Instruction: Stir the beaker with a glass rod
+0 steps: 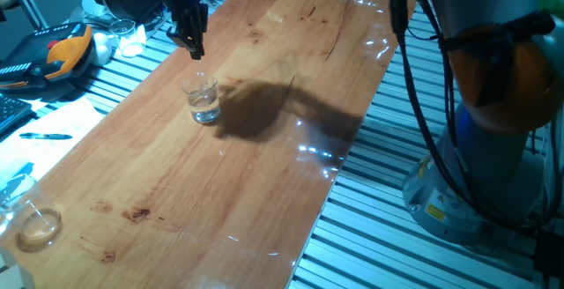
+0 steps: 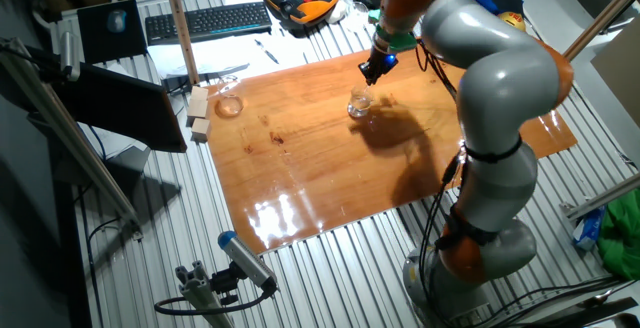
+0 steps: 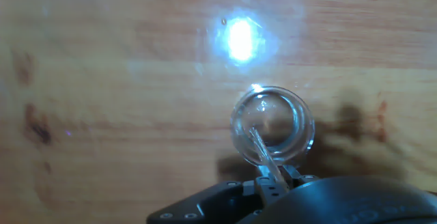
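Observation:
The beaker (image 1: 204, 100) (image 2: 359, 105) is a small clear glass with a little liquid, standing upright on the wooden board (image 1: 264, 192). My gripper (image 1: 196, 51) (image 2: 374, 71) hangs just above and slightly behind it, pointing down. From the hand view, I look straight into the beaker (image 3: 273, 125). The glass rod (image 3: 263, 152) is a thin clear stick that runs from between my fingertips (image 3: 280, 181) down into the beaker's mouth. The gripper (image 3: 271, 184) is shut on the rod's upper end. In both fixed views the rod is too faint to make out.
A larger glass beaker (image 1: 40, 226) (image 2: 230, 106) sits at the board's far end near two wooden blocks (image 2: 200, 114). A keyboard (image 2: 205, 20) and an orange-black tool (image 1: 66, 51) lie off the board. The robot base (image 1: 493, 157) stands beside the board's long edge.

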`<move>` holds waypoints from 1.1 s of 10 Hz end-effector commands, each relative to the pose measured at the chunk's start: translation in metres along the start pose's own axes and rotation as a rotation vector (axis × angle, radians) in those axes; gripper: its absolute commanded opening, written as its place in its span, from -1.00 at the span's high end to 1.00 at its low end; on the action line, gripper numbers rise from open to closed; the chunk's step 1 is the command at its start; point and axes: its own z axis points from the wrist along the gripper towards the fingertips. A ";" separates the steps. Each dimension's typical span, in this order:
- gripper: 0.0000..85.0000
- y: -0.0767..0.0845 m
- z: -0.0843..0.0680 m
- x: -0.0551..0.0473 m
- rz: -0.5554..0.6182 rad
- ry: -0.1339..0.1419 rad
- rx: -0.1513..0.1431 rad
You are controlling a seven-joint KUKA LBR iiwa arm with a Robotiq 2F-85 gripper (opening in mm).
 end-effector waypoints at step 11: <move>1.00 0.002 -0.006 -0.001 -0.118 0.006 0.175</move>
